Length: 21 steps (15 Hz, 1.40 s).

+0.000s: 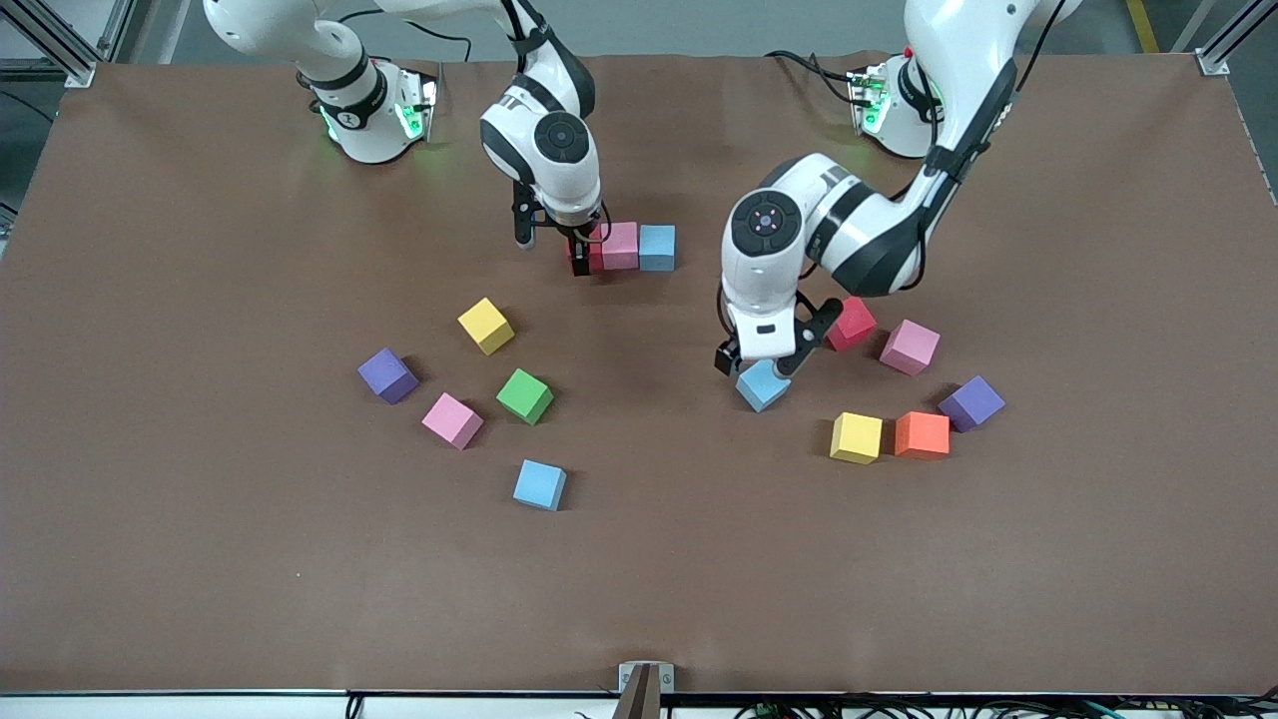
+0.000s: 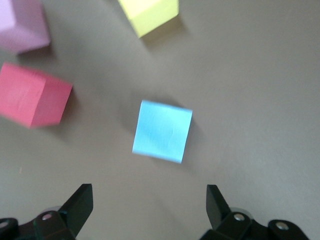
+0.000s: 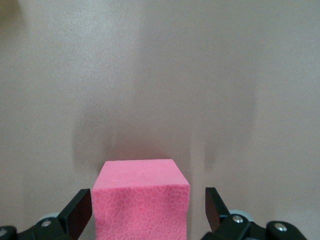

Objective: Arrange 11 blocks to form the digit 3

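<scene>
Light blue cube [image 2: 162, 131] lies under the spread left gripper [image 2: 150, 210] (seemingly untouched).

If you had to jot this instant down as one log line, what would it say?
right gripper: open around red block, row end beside pink block | left gripper: open over light blue block | row: three blocks

Left gripper [image 1: 761, 365] raised, fingers spread wide, pointing down. Right gripper [image 1: 582, 246] down too, fingers parted.
</scene>
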Each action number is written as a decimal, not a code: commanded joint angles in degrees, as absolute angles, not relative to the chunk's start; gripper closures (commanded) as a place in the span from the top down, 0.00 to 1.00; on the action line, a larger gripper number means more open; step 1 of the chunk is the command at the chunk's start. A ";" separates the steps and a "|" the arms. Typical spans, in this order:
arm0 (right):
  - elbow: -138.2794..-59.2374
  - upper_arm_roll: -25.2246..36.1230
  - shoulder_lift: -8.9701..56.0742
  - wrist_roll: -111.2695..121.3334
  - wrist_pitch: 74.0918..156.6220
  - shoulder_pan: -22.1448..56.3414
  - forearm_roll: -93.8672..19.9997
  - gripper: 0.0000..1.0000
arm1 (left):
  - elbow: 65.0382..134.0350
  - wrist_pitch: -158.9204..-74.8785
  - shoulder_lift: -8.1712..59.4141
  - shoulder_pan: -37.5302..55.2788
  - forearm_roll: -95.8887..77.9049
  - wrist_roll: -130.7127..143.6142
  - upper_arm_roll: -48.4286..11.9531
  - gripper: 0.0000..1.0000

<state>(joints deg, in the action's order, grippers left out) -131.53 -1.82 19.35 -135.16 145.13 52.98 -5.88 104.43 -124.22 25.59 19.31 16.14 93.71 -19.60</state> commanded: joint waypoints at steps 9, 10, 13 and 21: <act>-130.78 -1.23 15.74 -132.01 138.70 52.65 -6.77 1.00 | 108.45 -140.89 29.53 14.15 18.98 92.20 -20.04 1.00; -130.78 -1.23 14.95 -131.92 138.08 52.30 -6.77 1.00 | 108.72 -140.89 29.53 14.06 19.07 92.20 -19.95 1.00; -130.52 -1.23 11.61 -130.26 134.93 50.55 -6.77 1.00 | 109.51 -140.71 29.62 13.36 19.07 92.20 -19.95 1.00; -128.58 -0.97 7.03 -114.55 128.76 42.81 -6.51 1.00 | 112.06 -140.63 29.62 13.10 18.98 92.81 -19.95 1.00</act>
